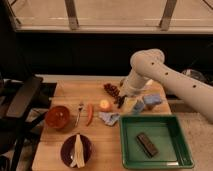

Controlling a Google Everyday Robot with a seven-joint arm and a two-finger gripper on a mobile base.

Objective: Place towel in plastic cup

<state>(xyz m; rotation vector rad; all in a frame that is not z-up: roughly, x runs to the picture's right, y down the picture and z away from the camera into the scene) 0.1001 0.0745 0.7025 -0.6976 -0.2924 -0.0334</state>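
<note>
The towel is a small pale blue crumpled cloth lying on the wooden table, just left of the green tray. A red-orange round plastic bowl stands open-side up at the table's left. My gripper hangs from the white arm over the table's middle. It is just above and right of the towel, next to an orange fruit. A pale object sits right beside the gripper; I cannot tell what it is.
A green tray with a dark bar fills the front right. A blue sponge, dark grapes, a carrot and a fork lie around. A purple plate holds a banana. A black chair stands on the left.
</note>
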